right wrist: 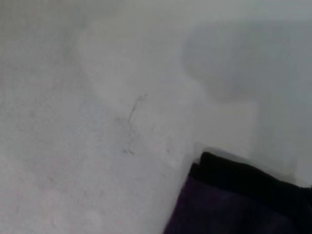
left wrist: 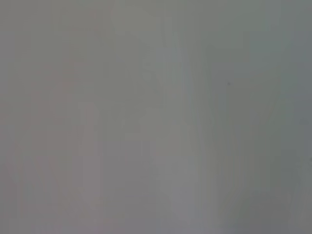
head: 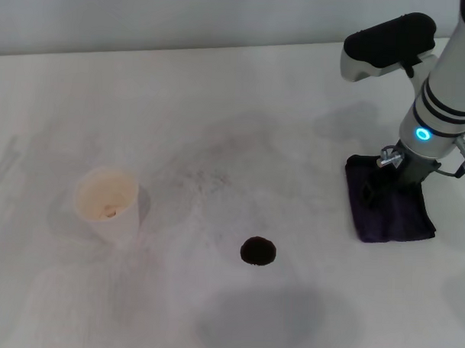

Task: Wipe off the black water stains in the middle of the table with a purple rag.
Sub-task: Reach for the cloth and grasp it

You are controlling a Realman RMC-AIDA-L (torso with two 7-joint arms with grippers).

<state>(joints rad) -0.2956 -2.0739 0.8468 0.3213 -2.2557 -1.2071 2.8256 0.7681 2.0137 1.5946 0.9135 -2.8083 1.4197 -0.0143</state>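
The black water stain (head: 258,251) is a small round blot near the middle of the white table (head: 220,105). The purple rag (head: 395,214) lies flat at the right, well apart from the stain. My right gripper (head: 387,179) is down on the rag's far part, and the arm rises from it to the upper right. The right wrist view shows a corner of the rag (right wrist: 234,204) on the table (right wrist: 97,122). My left gripper is out of view, and the left wrist view shows only plain grey.
A white paper cup (head: 108,202) stands at the left of the table, well left of the stain. Faint grey smudges and speckles (head: 210,169) spread between the cup and the rag. The table's far edge meets a wall.
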